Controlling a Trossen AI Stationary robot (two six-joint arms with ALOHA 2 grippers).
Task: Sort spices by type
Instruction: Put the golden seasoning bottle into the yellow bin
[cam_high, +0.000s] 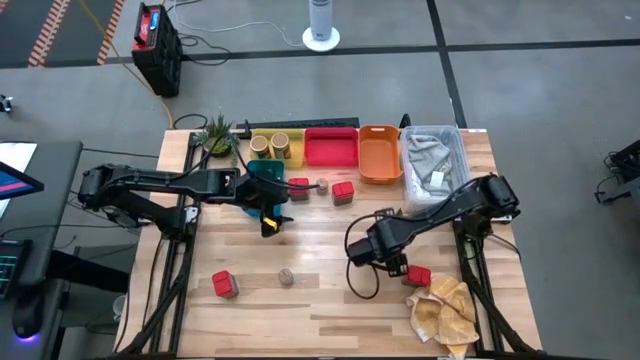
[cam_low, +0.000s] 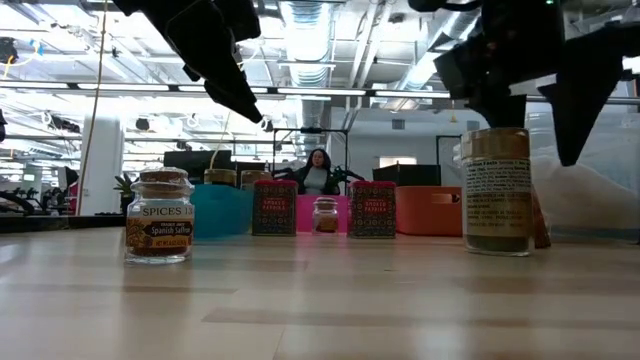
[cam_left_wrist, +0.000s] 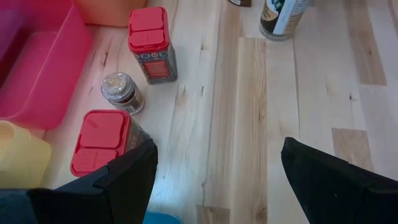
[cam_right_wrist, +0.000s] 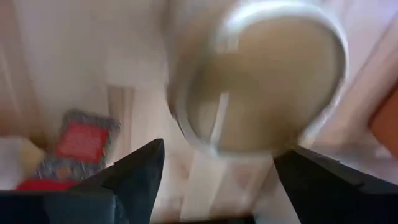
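Note:
Two red boxes (cam_high: 299, 188) (cam_high: 343, 193) and a tiny round jar (cam_high: 322, 185) stand in front of the trays. My left gripper (cam_high: 270, 222) (cam_left_wrist: 217, 149) hovers open just nearer than them. A third red box (cam_high: 225, 284) and a small saffron jar (cam_high: 286, 277) (cam_low: 160, 215) stand near the table's near edge. My right gripper (cam_high: 392, 262) (cam_right_wrist: 217, 149) is open right above a tall tan jar (cam_low: 497, 190), looking down on its pale top (cam_right_wrist: 267, 81). In the high view that jar is hidden under it. Another red box (cam_high: 417, 277) lies beside it. Two tan jars (cam_high: 270, 146) stand in the yellow tray.
Along the far edge sit a yellow tray (cam_high: 291, 137), a red tray (cam_high: 331, 147), an orange tray (cam_high: 379, 152), a clear bin with grey cloth (cam_high: 434, 155) and a small plant (cam_high: 217, 135). A teal tray (cam_high: 265, 172) lies by the left gripper. A tan paper wad (cam_high: 445, 310) lies near right. A person (cam_low: 317, 172) sits beyond the table.

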